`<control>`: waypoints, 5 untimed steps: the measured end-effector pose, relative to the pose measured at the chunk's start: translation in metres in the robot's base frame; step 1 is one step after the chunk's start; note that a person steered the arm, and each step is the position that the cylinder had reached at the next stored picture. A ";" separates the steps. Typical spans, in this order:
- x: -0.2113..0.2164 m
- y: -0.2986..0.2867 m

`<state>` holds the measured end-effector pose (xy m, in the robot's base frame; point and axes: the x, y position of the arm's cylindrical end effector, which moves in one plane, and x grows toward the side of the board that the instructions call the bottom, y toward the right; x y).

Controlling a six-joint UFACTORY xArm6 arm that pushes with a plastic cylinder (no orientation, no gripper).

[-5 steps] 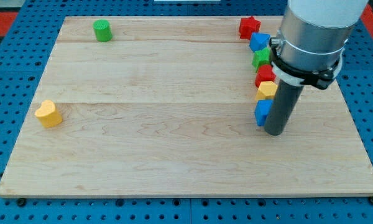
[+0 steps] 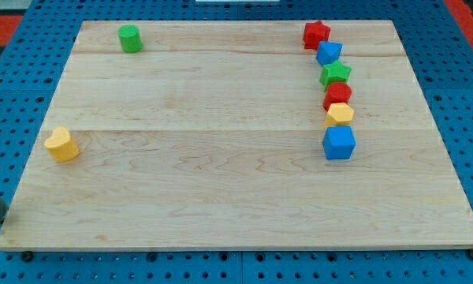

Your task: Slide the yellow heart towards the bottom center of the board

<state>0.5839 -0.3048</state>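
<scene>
Eight blocks sit on the wooden board point(image 2: 236, 189), and the one I want, the yellow heart point(image 2: 61, 144), lies alone near the view's left edge, about halfway down. My tip is not in sight, so I cannot say where it stands relative to any block; a dark shape at the view's lower left corner is too cut off to identify. I carry no jaws, only the rod, so nothing is held.

At the view's upper left is a green cylinder point(image 2: 129, 38). Down the view's right side runs a close column: red star point(image 2: 316, 34), blue block point(image 2: 329, 53), green star point(image 2: 336, 74), red block point(image 2: 337, 95), yellow block point(image 2: 340, 113), blue cube point(image 2: 339, 143).

The heart looks small, rigid and light, likely to slide easily on smooth wood and to spin if pushed off-centre. I would judge the best contact to be its upper-left side, pushing through its middle toward the view's bottom centre.
</scene>
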 end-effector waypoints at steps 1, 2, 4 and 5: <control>-0.004 0.000; -0.034 0.001; -0.068 0.000; -0.099 0.000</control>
<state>0.4853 -0.3046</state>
